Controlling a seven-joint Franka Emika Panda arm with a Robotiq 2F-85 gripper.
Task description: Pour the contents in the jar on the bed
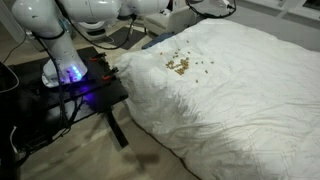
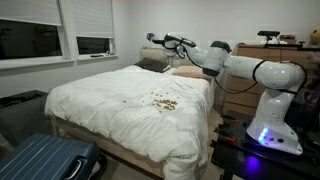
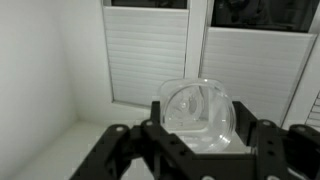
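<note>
Clamped in the gripper [image 3: 197, 128]: the jar [image 3: 199, 106], a short clear cylinder with a glassy, greyish sheen, seen in the wrist view mouth-on and looking hollow inside, framed by the black fingers [image 3: 252, 130] on either side. Raised well above the bed [image 2: 110, 100] near its head end, up by the pillows [image 2: 152, 64], at the tip of the outstretched white arm [image 2: 240, 66]; too small in an exterior view to make out more than a dark speck at the gripper [image 2: 153, 40]. Spilled on the white, puffy, wrinkled duvet: the contents [image 2: 163, 101], many tiny tan-brown bits, thickest in one small heap toward the side edge nearest the robot base, with strays scattered around it; same loose scatter in the other exterior view [image 1: 180, 65]. Behind the jar, window blinds [image 3: 150, 60] and a bare white wall [image 3: 40, 70]
</note>
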